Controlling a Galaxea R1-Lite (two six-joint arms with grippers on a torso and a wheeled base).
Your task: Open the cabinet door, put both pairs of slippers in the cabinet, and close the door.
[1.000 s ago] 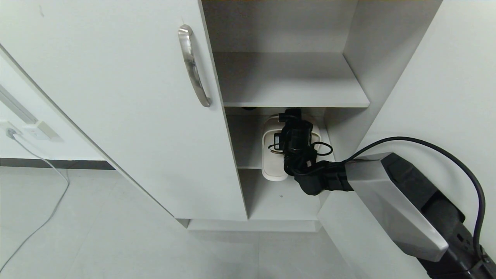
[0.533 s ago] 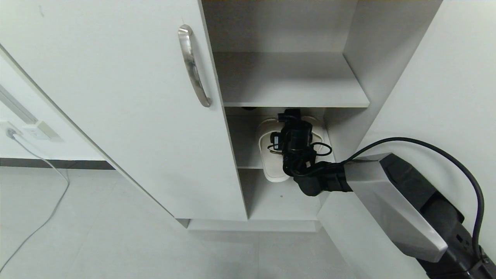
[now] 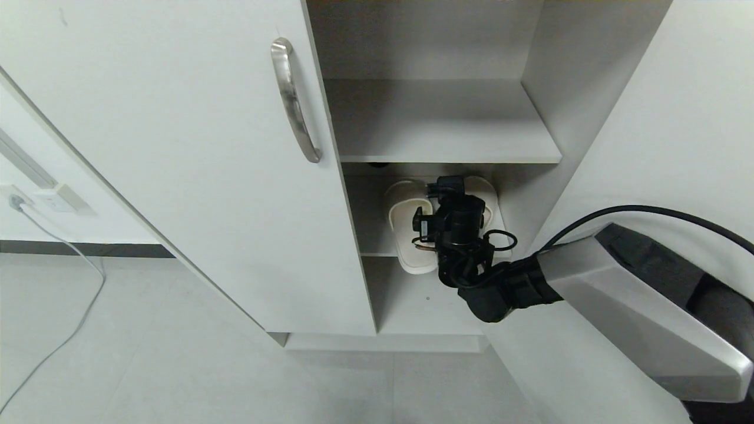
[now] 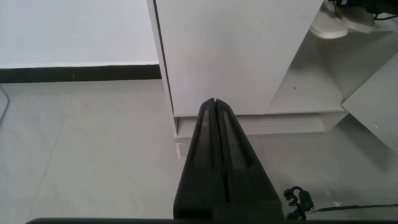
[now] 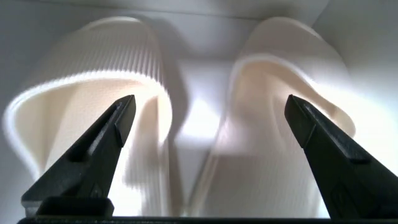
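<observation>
A pair of white slippers lies side by side on the cabinet's middle shelf (image 3: 368,235). The left slipper (image 3: 408,227) has its heel over the shelf's front edge. The right slipper (image 3: 486,193) is partly hidden by my arm. My right gripper (image 3: 449,189) hovers just above and in front of them, open, with nothing held. In the right wrist view its fingers (image 5: 99,143) stand wide apart, with one slipper (image 5: 106,56) and the other slipper (image 5: 292,56) beyond them. My left gripper (image 4: 214,102) is shut and empty above the floor, pointing at the cabinet's base, the slippers (image 4: 328,26) far off.
The cabinet's left door (image 3: 177,147) is closed, with a metal handle (image 3: 293,100). The right door (image 3: 665,147) stands swung open beside my right arm. The upper shelf (image 3: 436,123) and bottom compartment (image 3: 424,300) are bare. A wall socket and cable (image 3: 53,200) are at the left.
My right arm has drawn back from the shelf toward the cabinet's front. The slippers, first bunched under the gripper, now lie apart side by side with both visible.
</observation>
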